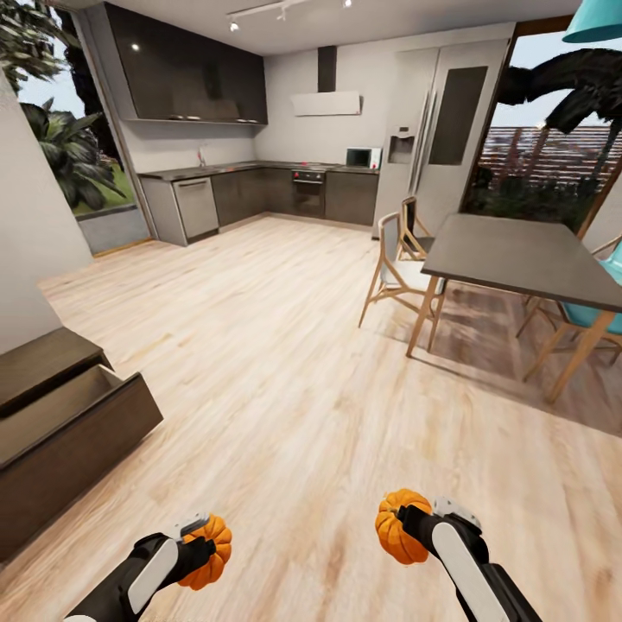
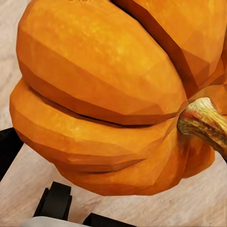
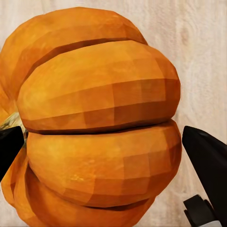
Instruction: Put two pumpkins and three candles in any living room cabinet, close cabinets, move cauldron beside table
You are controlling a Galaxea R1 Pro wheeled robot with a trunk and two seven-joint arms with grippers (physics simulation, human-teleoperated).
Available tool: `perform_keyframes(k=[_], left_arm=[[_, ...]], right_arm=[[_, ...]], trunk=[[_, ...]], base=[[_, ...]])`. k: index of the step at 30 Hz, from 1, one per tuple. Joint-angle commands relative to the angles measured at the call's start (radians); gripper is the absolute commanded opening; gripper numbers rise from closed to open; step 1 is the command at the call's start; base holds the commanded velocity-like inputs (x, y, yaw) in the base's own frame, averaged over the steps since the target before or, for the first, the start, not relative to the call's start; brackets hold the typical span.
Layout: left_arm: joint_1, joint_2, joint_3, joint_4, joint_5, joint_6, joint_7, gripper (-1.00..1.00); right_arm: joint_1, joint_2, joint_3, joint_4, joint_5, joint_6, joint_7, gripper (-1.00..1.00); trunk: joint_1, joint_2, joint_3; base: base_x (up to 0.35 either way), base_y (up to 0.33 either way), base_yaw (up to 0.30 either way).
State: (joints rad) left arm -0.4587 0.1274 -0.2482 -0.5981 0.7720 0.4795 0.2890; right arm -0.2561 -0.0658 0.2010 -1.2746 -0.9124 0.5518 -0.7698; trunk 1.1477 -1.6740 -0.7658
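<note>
Orange, ribbed and hard-shelled, each pumpkin is carried low over the wooden floor: the left pincer (image 1: 200,546) is clamped on the left pumpkin (image 1: 210,553), the right pincer (image 1: 408,524) on the right pumpkin (image 1: 397,524). They look light and rigid but rounded, so a grip across the ribs seems safest, not the stem (image 2: 204,123). An open cabinet (image 1: 60,432) drawer waits at left.

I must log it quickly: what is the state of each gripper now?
Left gripper: closed on a pumpkin.
Right gripper: closed on the other pumpkin.
</note>
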Motion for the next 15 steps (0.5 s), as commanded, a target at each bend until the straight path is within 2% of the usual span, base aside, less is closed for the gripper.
perform_keyframes(k=[1,15], left_arm=[[0.0,-0.001,0.0,0.0,-0.001,-0.001,0.002,-1.0],[0.0,0.0,0.0,0.0,-0.002,0.0,0.001,-1.0]], right_arm=[[0.0,0.0,0.0,0.0,0.001,0.0,0.0,-1.0],[-0.002,-0.002,0.0,0.0,0.0,0.0,0.001,-1.0]], trunk=[[0.0,0.0,0.0],[0.0,0.0,0.0]], base=[[0.146,-0.192,0.292],[0.032,-0.036,0.292]])
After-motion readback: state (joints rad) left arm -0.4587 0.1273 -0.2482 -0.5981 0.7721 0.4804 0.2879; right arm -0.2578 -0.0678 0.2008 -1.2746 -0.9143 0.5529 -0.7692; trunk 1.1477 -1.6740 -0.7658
